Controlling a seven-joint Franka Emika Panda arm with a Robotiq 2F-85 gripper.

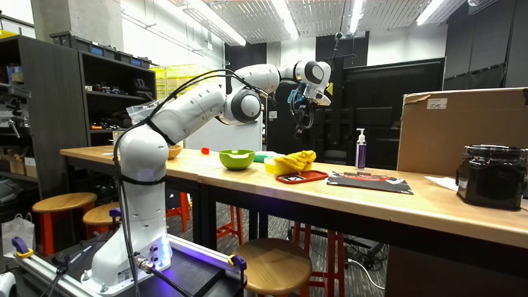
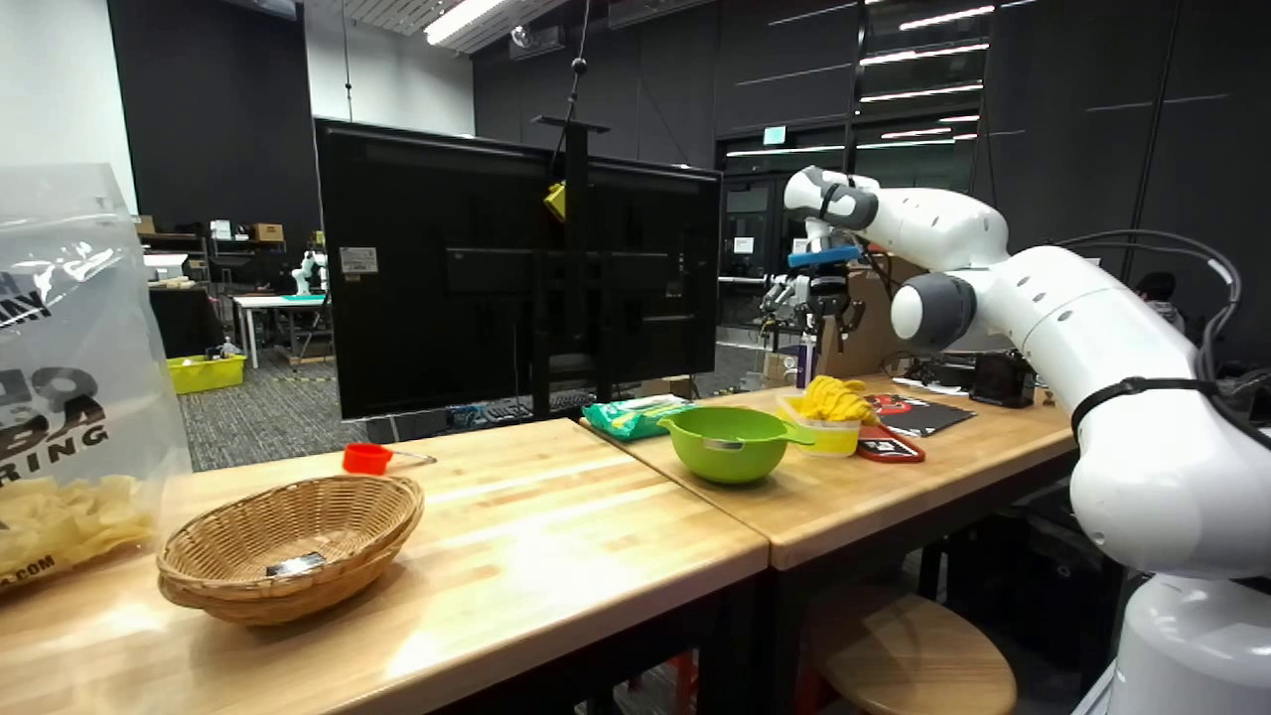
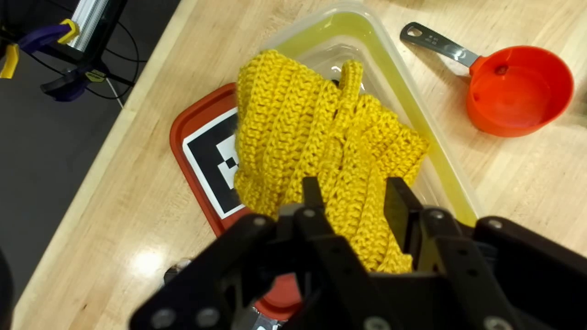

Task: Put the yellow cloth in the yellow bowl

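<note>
My tool [image 3: 353, 188] is released: fingers parted, gripping nothing, hanging well above the yellow cloth [image 3: 293, 128], which shows thru the gap in the wrist view. Cloth's heaped in & over a plastic tub [image 1: 274, 167], part of it draped past the rim; the tub wall stands btwn it & the green bowl [image 1: 236, 161]. In an ext. view, by the clock from the cloth: bowl at 9, near; flat orange-red tray [image 3: 202, 110] at 6, just beside the tub; dark sheet [image 1: 363, 184] at 4; pump bottle [image 1: 361, 154] btwn 2 & 3, upright; dark lidded jar [image 1: 491, 179] at 3, well apart, w/ a big cardboard box [image 1: 462, 128] behind it. A green packet [image 2: 631, 417] sits behind the bowl. In the wrist view a red measuring cup [image 3: 518, 91] lies btwn 2 & 3 from the cloth, metal handle to its 10. A wicker basket [image 2: 308, 526] is well off, btwn 8 & 9 from the bowl in an ext. view.

Materials: cloth is thick ribbed knit w/ a small loop nr its 12. Bowl's round, smooth, lime-green, w/ handle & spout. Tub's see-thru w/ yellow, corners rounded. Tray carries a blk & white square pattern. Bottle's clear up top, purple below. The worktop [image 2: 496, 506] is pale wood.
</note>
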